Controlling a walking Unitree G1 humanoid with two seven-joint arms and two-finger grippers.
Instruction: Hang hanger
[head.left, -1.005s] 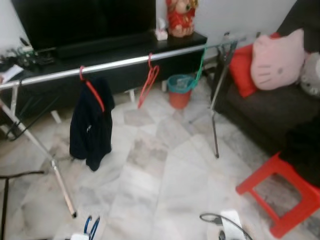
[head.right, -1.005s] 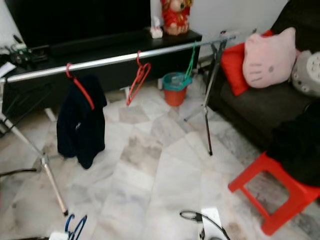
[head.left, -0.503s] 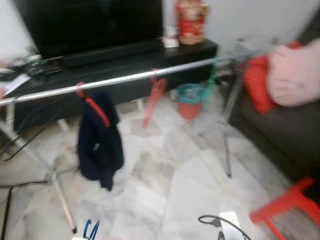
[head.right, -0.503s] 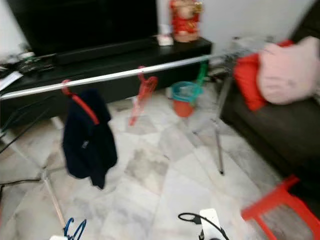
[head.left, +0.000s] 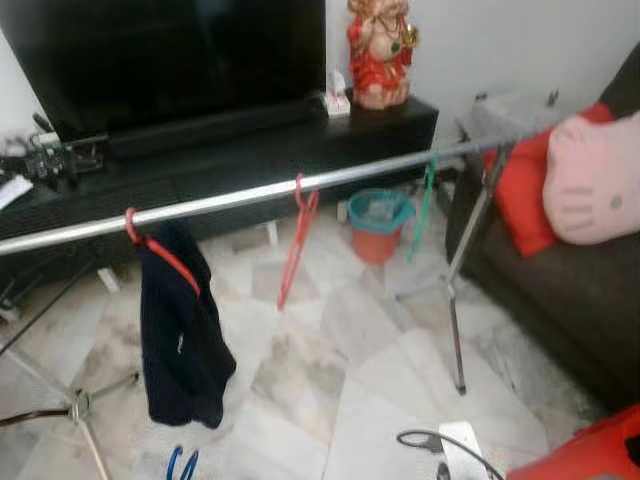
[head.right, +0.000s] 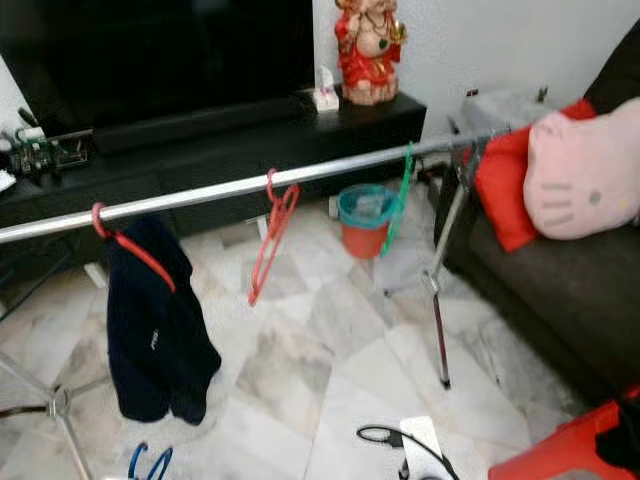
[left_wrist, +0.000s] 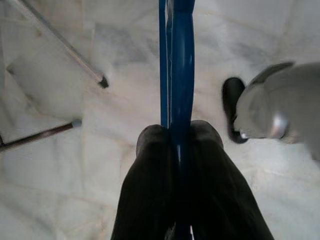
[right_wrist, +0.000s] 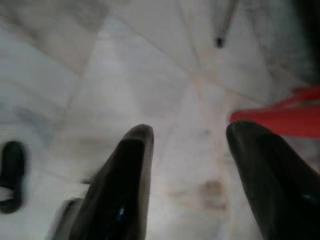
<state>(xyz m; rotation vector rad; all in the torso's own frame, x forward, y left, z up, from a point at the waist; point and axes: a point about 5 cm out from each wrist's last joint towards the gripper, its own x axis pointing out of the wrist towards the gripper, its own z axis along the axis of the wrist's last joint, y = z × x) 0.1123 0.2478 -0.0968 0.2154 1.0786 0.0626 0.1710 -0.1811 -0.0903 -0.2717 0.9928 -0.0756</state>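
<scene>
Carry/approach step, I judge: left gripper (left_wrist: 177, 137) is clamped on the blue hanger (head.left: 181, 464), held low near left, right gripper (right_wrist: 187, 145) spread w/ nothing in it; next needs lifting its hook onto the rail (head.left: 250, 196).

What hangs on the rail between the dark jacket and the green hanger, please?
An empty red hanger hangs on the rail between the dark jacket and green hanger, in both eye views.
</scene>
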